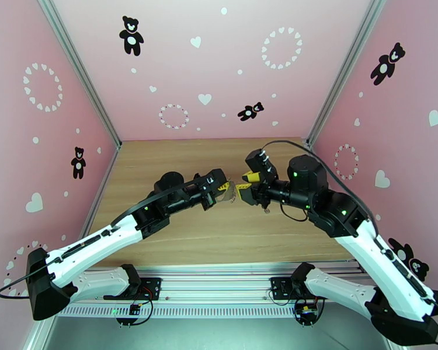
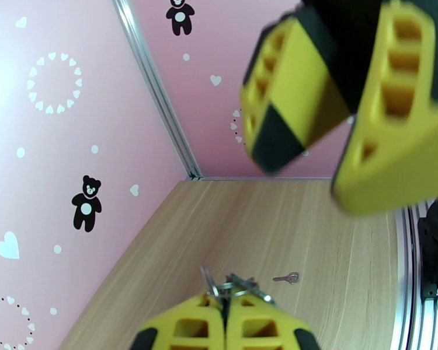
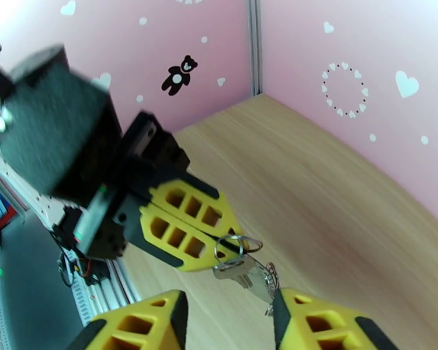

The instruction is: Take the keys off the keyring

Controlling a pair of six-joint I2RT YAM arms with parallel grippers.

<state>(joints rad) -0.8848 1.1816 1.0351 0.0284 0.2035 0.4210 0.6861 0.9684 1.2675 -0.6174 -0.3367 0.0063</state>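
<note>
- The left gripper [image 2: 225, 301] has its yellow, honeycomb-ribbed fingers pressed together. They pinch the keyring [image 2: 237, 284], a cluster of thin silvery wire loops poking out just past the fingertips.
- In the right wrist view, a flat silvery hanging key [image 3: 237, 270] dangles under that pinch. A second small ring beside it is blurred.
- The right gripper [image 3: 228, 298] has its jaws spread wide and holds nothing. It sits just short of the hanging key, with air between both pads and the metal.
- Beyond the left fingertips a loose key [image 2: 288, 278], tiny and round-headed, lies flat on the tabletop [image 2: 312, 228], apart from the keyring.
- The tabletop is pale wood-grain laminate. It runs open from both grippers to the far corner, where the pink walls [image 2: 102, 141], printed with bears and hearts, meet at a metal rail.
- From above, the two grippers face each other tip to tip over mid-table. The metal between them is too small to make out.
</note>
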